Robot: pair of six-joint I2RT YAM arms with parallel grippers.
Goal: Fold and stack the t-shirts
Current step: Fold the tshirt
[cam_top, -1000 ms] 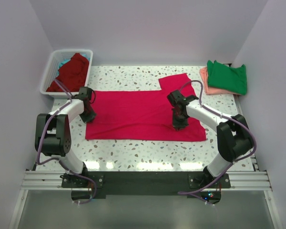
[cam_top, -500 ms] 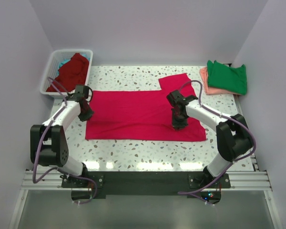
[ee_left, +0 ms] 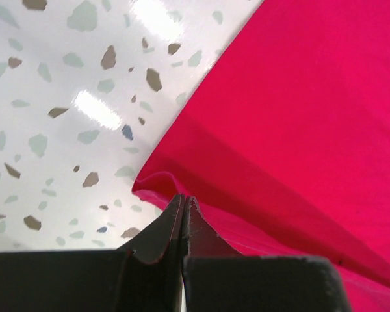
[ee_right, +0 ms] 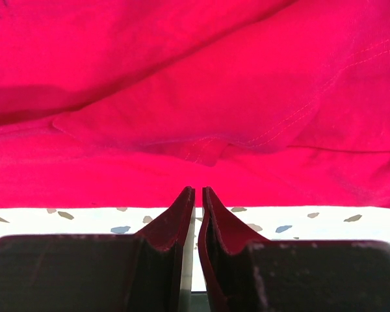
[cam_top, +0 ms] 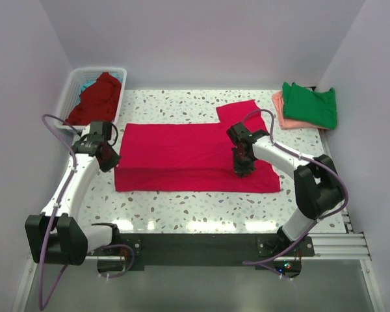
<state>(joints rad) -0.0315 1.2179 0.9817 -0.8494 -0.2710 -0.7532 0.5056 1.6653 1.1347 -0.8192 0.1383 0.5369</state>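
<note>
Crimson shirt [cam_top: 182,153] covers bench [cam_top: 182,208] centre; basket [cam_top: 64,97] blocks far-left corner; folded stack [cam_top: 310,105] far right; near strip open.

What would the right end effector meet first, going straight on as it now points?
Most likely the bright crimson-pink cloth t-shirt directly ahead of the right end effector; it may already touch it.

Left hand [cam_top: 111,164] clamped tight, right hand [cam_top: 242,171] nearly closed.

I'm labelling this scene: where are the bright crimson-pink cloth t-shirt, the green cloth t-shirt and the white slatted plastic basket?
bright crimson-pink cloth t-shirt [cam_top: 182,153], top view, middle of its body
green cloth t-shirt [cam_top: 310,104], top view, its top layer
white slatted plastic basket [cam_top: 66,97], top view, left wall
</note>
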